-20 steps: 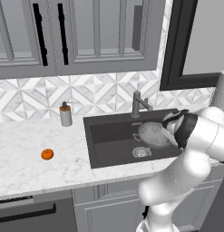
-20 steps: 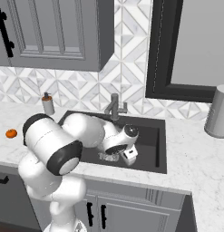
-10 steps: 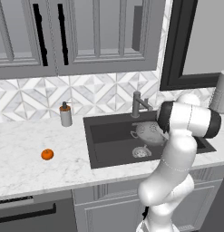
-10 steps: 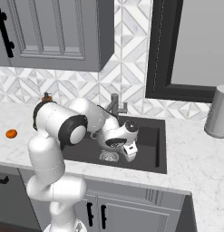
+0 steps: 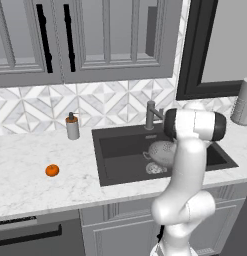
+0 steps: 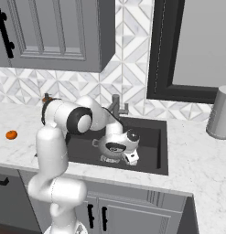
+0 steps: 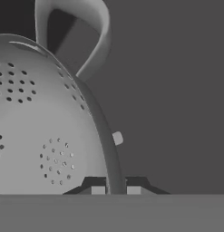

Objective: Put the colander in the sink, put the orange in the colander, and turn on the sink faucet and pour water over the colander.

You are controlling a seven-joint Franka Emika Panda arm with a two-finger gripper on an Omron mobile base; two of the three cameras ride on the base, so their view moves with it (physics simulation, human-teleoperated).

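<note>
The first step looks to be in hand: the colander sits down inside the sink, near the drain and below the faucet, with the gripper clamped on its rim, one of the fingers on each side. The orange lies on the surface well to the left. Next, I judge, the fingers must release the rim, lift clear and travel left to the fruit.

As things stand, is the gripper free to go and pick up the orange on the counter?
Probably not yet: the gripper is shut on the colander rim, down in the sink. The orange sits unobstructed on the counter left of the sink.
</note>
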